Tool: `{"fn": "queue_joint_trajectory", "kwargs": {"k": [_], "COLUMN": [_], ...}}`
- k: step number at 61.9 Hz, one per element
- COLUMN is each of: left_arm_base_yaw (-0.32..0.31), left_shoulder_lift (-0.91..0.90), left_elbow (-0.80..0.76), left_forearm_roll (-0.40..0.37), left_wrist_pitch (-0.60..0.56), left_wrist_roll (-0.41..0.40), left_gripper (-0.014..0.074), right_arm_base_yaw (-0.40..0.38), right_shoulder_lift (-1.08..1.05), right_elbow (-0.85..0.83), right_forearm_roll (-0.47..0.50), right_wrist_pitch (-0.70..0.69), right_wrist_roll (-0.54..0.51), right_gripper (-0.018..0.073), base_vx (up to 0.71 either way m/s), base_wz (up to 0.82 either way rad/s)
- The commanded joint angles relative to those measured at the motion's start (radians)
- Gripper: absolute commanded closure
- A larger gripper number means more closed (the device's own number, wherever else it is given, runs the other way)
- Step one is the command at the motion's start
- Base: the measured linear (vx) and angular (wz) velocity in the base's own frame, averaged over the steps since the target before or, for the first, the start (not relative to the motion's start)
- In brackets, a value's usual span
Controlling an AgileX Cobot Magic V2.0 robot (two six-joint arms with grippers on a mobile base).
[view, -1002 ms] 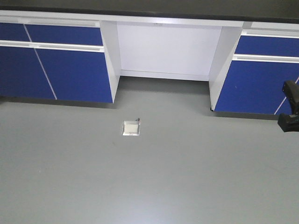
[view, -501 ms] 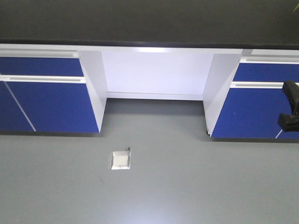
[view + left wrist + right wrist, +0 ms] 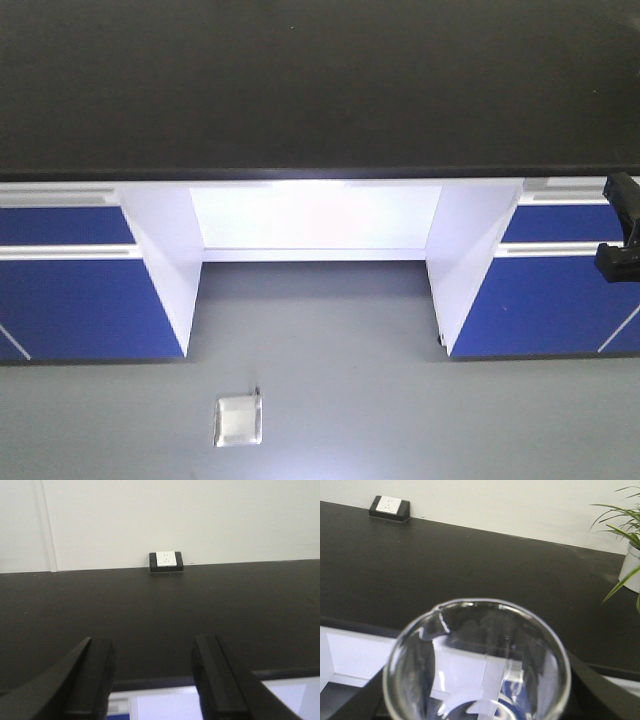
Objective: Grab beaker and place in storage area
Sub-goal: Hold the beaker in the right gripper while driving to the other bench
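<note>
At the bench front, the left gripper [image 3: 152, 652] gaped wide, empty. The right gripper [image 3: 480, 697] clamped the beaker [image 3: 477, 645] just short of the storage area [image 3: 470, 560]. Carrying stage, I judged; next, a reach forward and a gentle lowering were called for.

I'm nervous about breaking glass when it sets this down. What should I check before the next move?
1. Clear glass beaker held by the right gripper: ok.
2. Beaker rim up, not tipped: ok, as far as the right wrist view shows.
3. Beaker over the matte-black benchtop: not ok; its front edge lies ahead.
4. Benchtop bare ahead; black-and-white socket box and potted green plant sit at the rear: ok.
5. Left gripper open and empty: ok.
</note>
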Motion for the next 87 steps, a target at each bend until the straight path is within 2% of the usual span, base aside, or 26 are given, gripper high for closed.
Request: {"fn": "queue_joint_trajectory", "kwargs": {"k": [1,45,87], "left_arm_base_yaw": [-0.004,-0.004,-0.004], "left_shoulder_lift": [0.001,0.001,0.001], "left_elbow": [-0.032,-0.032,-0.032], "left_forearm_roll": [-0.006,-0.006,-0.006], "left_wrist_pitch": [-0.078,-0.078,-0.078], "left_wrist_roll": [-0.007,-0.007,-0.007], "left_gripper": [0.0118,0.0118,0.0118], "right_arm_base_yaw": [-0.001,-0.001,-0.001], "right_shoulder_lift": [-0.005,-0.005,-0.005], "right_elbow": [-0.032,-0.032,-0.032], "right_forearm_roll": [-0.001,-0.001,-0.001], "right_wrist_pitch": [-0.077,-0.077,-0.077], "right_wrist_roll": [-0.001,-0.001,-0.001], "right_gripper": [0.0567,0.0567,0.0567], "base_vx": [0.38,0.31,0.06], "base_wz": [-0.06,-0.04,0.0]}}
